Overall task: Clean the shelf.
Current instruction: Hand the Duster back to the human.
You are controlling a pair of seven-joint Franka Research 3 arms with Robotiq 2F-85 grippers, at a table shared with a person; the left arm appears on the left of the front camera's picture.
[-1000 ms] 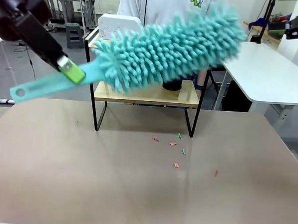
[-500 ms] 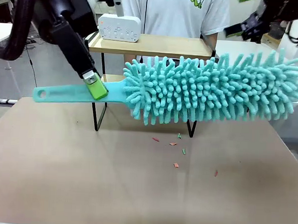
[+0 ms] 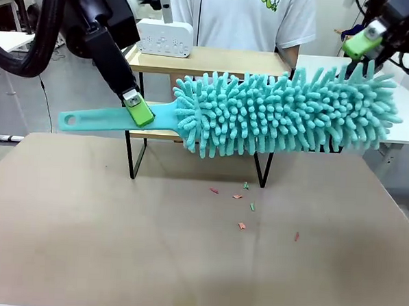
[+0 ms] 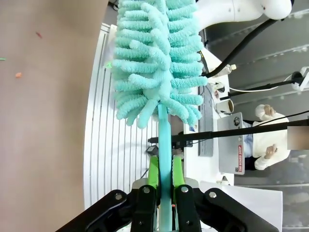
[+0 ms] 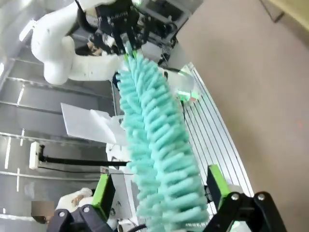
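Now our left gripper (image 3: 138, 111) clamps the duster (image 3: 282, 116), right gripper (image 5: 159, 193) spread wide; shelf (image 3: 209, 61) and crumbs (image 3: 242, 225) await.

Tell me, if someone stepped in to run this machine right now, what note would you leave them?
Left pincer: shut on the duster handle, holding it level in front of the shelf.
Right pincer: open, its pads either side of the duster's fluffy tip, not closed on it.
A white device sits on the shelf's top board. Small scraps lie on the brown table.
Left: dusting the shelf, then the scraps.
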